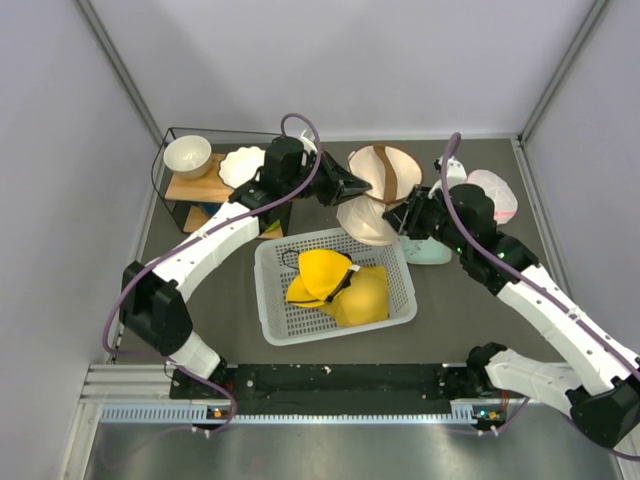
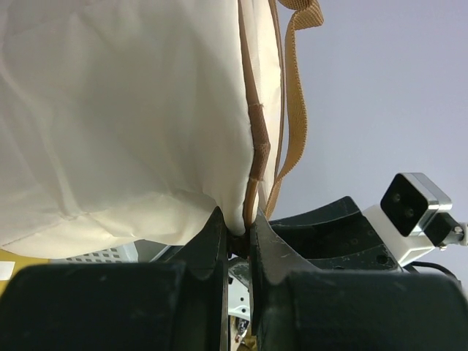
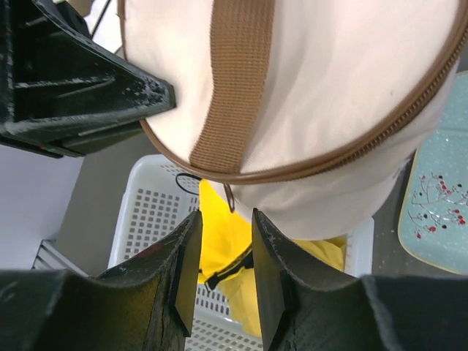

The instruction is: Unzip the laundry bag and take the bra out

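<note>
The cream-beige laundry bag [image 1: 368, 222] with brown strap and trim hangs off the table above the far edge of the basket. My left gripper [image 1: 362, 186] is shut on its brown trimmed edge; in the left wrist view the bag [image 2: 117, 124] fills the frame above the pinched jaws [image 2: 240, 228]. My right gripper [image 1: 400, 218] is open just below the bag's round end [image 3: 329, 80]. The brown zipper runs around that end, and a small pull loop [image 3: 229, 197] dangles just ahead of my parted right fingertips [image 3: 224, 218], untouched. The navy bra is out of view.
A white lattice basket [image 1: 290, 325] holds a yellow padded garment [image 1: 340, 285] in front of the arms. A teal plate [image 1: 430, 252] lies right of the basket. A wire rack with a bowl [image 1: 187, 155] and a white dish [image 1: 240, 166] stands at the back left. A pink-white item [image 1: 495, 192] lies at the back right.
</note>
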### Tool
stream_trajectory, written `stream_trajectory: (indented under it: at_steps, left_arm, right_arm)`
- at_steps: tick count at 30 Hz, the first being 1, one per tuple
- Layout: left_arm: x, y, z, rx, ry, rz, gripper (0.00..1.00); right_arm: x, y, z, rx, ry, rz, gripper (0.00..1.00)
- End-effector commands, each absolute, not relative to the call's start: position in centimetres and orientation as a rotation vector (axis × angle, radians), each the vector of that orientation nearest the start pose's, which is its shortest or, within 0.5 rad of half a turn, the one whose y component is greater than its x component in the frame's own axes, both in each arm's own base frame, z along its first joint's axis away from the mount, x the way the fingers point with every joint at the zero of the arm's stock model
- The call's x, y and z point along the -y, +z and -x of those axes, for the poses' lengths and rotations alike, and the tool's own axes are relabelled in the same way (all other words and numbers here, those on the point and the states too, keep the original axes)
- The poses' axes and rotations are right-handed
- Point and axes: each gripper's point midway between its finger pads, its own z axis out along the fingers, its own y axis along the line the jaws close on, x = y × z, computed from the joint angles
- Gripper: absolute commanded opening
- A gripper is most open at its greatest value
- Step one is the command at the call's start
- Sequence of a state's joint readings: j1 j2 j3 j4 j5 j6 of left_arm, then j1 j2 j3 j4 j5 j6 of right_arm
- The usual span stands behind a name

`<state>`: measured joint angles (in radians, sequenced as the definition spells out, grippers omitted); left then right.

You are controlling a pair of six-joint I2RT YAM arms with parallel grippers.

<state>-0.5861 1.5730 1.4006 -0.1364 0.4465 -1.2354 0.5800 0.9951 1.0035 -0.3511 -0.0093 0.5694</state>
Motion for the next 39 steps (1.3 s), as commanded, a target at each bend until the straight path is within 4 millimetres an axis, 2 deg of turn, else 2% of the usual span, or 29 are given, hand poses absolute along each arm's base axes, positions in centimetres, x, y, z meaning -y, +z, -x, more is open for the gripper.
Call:
stream_trajectory:
  at_steps: [1, 9, 12, 13, 17, 18, 19, 21, 22, 23, 24, 25, 26, 29, 30, 33, 37, 38, 39]
  left_arm:
    - [35.1, 36.5, -32.6, -2.04, -1.641, 0.261, 0.0]
    - [35.1, 36.7, -32.4, -2.036, -1.649, 0.255, 0.0]
    - [35.0, 36.7, -32.2, -2.032, -1.647, 0.251, 0.0]
    - [34.9, 36.7, -32.2, -2.032, -1.648, 0.253, 0.0]
    - [34.5, 36.7, -32.1, -2.041, -1.657, 0.24, 0.0]
    - [34.1, 36.5, -32.4, -2.042, -1.659, 0.25, 0.0]
    - [33.9, 36.7, -32.3, -2.037, -1.667, 0.245, 0.0]
    - [33.4, 37.1, -32.4, -2.029, -1.674, 0.217, 0.0]
    - [33.3, 37.6, -32.4, -2.011, -1.689, 0.188, 0.0]
    - [33.4, 37.8, -31.9, -2.016, -1.71, 0.148, 0.0]
    - [33.5, 38.6, -31.8, -2.001, -1.715, 0.098, 0.0]
    - [33.8, 37.8, -31.9, -2.037, -1.711, 0.085, 0.0]
    - [34.0, 38.0, -31.3, -2.052, -1.734, 0.028, 0.0]
    - [34.7, 38.0, -30.9, -2.041, -1.754, -0.122, 0.0]
    - [35.0, 38.9, -29.9, -2.024, -1.795, -0.228, 0.0]
    - [35.3, 38.2, -29.2, -2.021, -1.818, -0.41, 0.0]
    - [35.0, 37.5, -28.6, -2.019, -1.769, -0.494, 0.0]
    - [34.9, 37.4, -28.6, -2.013, -1.748, -0.523, 0.0]
    - [34.8, 37.5, -28.5, -2.02, -1.736, -0.529, 0.0]
  right_arm:
    - [-22.1, 32.1, -28.0, -1.879, 0.852, 0.031, 0.34]
    - [-22.9, 31.1, -29.4, -1.891, 0.85, 0.004, 0.27]
    - [-22.3, 30.8, -29.8, -1.891, 0.811, -0.027, 0.13]
    - [-22.0, 30.7, -29.8, -1.885, 0.801, -0.038, 0.0]
    - [-19.5, 30.7, -29.8, -1.86, 0.705, -0.094, 0.0]
    - [-18.8, 30.0, -29.8, -1.876, 0.683, -0.104, 0.0]
    - [-17.3, 30.1, -30.1, -1.864, 0.656, -0.128, 0.0]
    - [-15.6, 28.7, -30.3, -1.894, 0.639, -0.152, 0.0]
    - [-13.5, 28.1, -31.0, -1.896, 0.6, -0.195, 0.0]
    - [-12.5, 27.9, -31.0, -1.893, 0.591, -0.213, 0.0]
    - [-12.2, 26.7, -30.9, -1.92, 0.599, -0.212, 0.0]
    - [-11.4, 26.4, -31.0, -1.925, 0.587, -0.22, 0.0]
    - [-10.7, 26.2, -31.3, -1.926, 0.58, -0.239, 0.0]
    - [-11.9, 26.7, -30.8, -1.932, 0.642, -0.173, 0.0]
    - [-12.1, 27.1, -30.7, -1.925, 0.651, -0.157, 0.0]
    - [-11.8, 27.2, -30.5, -1.923, 0.627, -0.13, 0.0]
    - [-11.5, 27.0, -30.2, -1.965, 0.591, -0.065, 0.0]
    - [-11.3, 26.7, -29.8, -1.998, 0.592, -0.064, 0.26]
    - [-10.5, 27.2, -30.1, -1.993, 0.566, -0.078, 0.5]
